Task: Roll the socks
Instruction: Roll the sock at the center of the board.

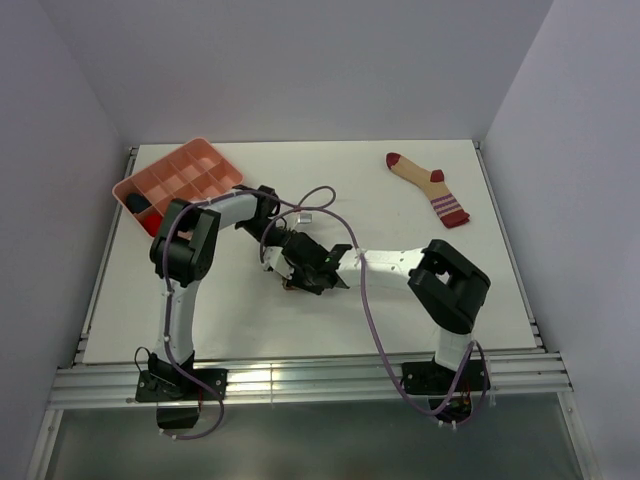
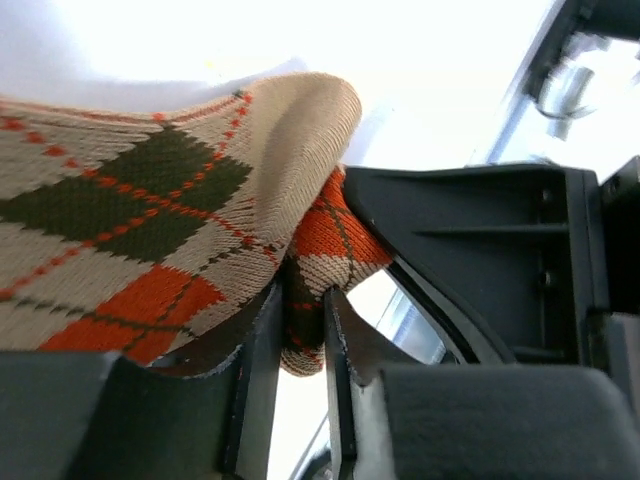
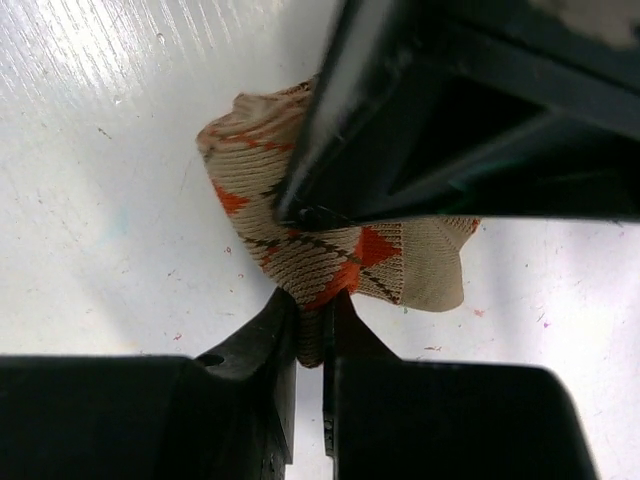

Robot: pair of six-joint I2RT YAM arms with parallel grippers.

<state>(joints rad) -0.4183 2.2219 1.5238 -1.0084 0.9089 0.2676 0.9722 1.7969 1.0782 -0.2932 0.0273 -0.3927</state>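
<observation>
Argyle sock (image 2: 150, 200): left gripper (image 2: 300, 312) opening around a fold, right gripper (image 3: 310, 318) clenched on a thin fold; a slip would likely unroll it.

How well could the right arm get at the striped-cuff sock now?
Probably not yet: the right gripper is shut on the argyle sock. Otherwise the way to the striped-cuff sock looks free.

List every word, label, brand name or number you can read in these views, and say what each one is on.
No readable text in any view.
argyle sock: knit pattern only, no label showing.
striped sock: no lettering visible.
compartment tray: no markings visible.
left gripper and right gripper: plain black plastic, no print showing.
</observation>
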